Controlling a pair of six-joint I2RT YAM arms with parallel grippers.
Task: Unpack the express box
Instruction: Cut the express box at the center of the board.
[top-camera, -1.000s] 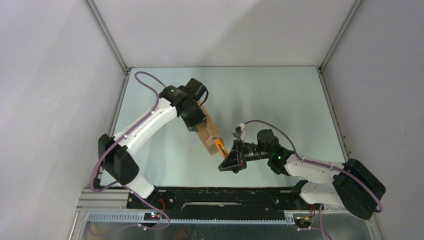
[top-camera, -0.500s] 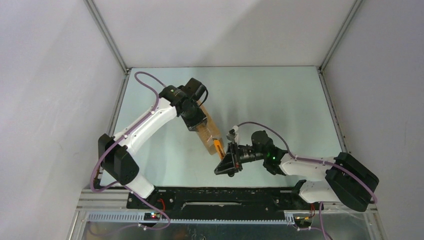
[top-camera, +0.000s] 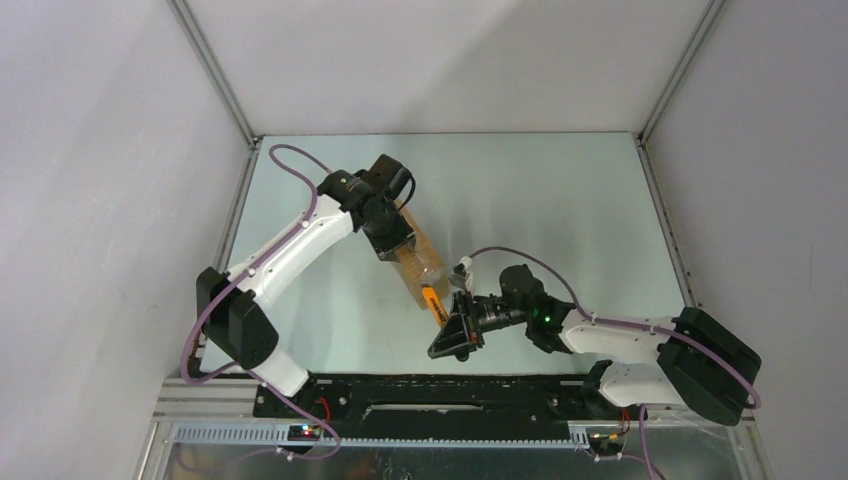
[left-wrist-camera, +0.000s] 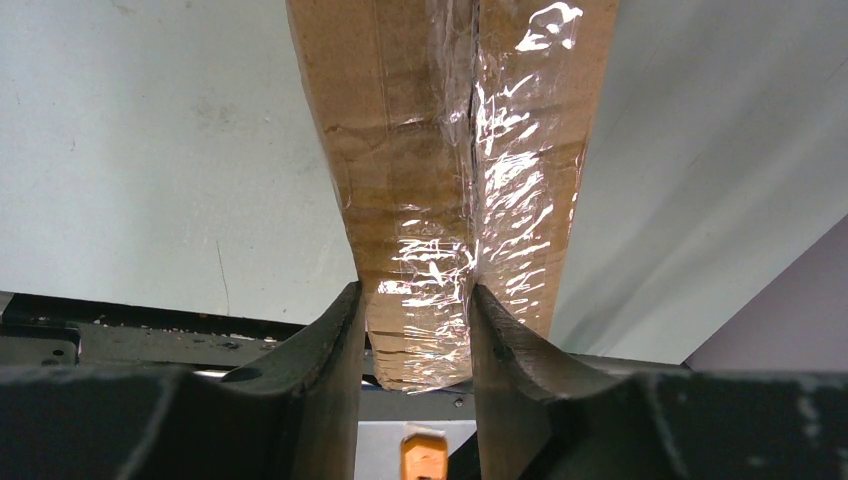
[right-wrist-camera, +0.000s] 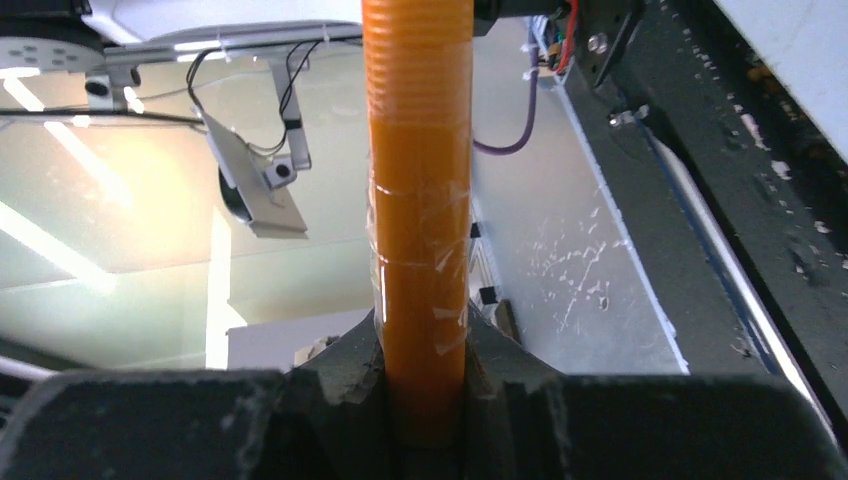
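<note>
Cardboard express box (top-camera: 420, 262) sat left of table centre, turned on edge and running far-left to near-right. The left gripper (top-camera: 398, 247) was clamped across its thin width around the middle of its length (left wrist view showed both fingers (left-wrist-camera: 330, 350) pressed on the two faces, taped seam (left-wrist-camera: 470, 200) between them). Box and left arm hadn't budged over the last second. What changed was the right arm: elbow and wrist swung left and toward the near edge, and the right gripper (top-camera: 445, 320) came nearer with them. It was closed tight on the orange utility knife (top-camera: 432, 302), handle pinched between the fingers in the right wrist view. The knife went from lying over the box's near end to sitting at its near corner, touching or just off the cardboard, couldn't tell which. My read: a drag stroke along the near end of the seam, or a re-aim for one. The tape seen from the left wrist looked crinkled but unbroken, so no proof of a cut. Flaps were shut and nothing was out, so the job was at the slitting step. Whether the box's near end rested on the table (top-camera: 560, 200) wasn't clear.
</note>
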